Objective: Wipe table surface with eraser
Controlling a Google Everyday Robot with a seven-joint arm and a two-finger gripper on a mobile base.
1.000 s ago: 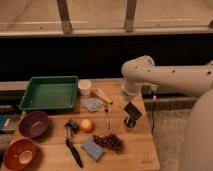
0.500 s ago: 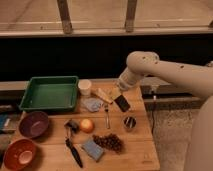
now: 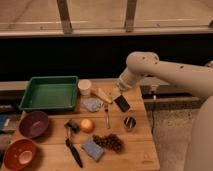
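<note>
Holding item: gripper (image 3: 120, 97), at the end of the single arm that reaches in from the right, poised over the far-right part of the table surface (image 3: 142, 146). It appears closed on the top of the eraser (image 3: 122, 104). Eraser: small black block, hanging directly below the gripper with its long axis slanted from upper left to lower right. Whether its lower face meets the wood cannot be told. Neighbours: fork (image 3: 106, 115) just to the left, lying roughly front to back; small metal cup (image 3: 129, 122) just in front; blue-grey cloth (image 3: 92, 104) and a pale yellow object (image 3: 103, 94) further left; green tray (image 3: 50, 93) well apart at far left. Open wood: the strip to the right of the eraser and the near-right corner. Judgement: a wipe has free run rightward and toward the near-right edge, while a leftward or straight-forward stroke would meet the fork or the cup.
</note>
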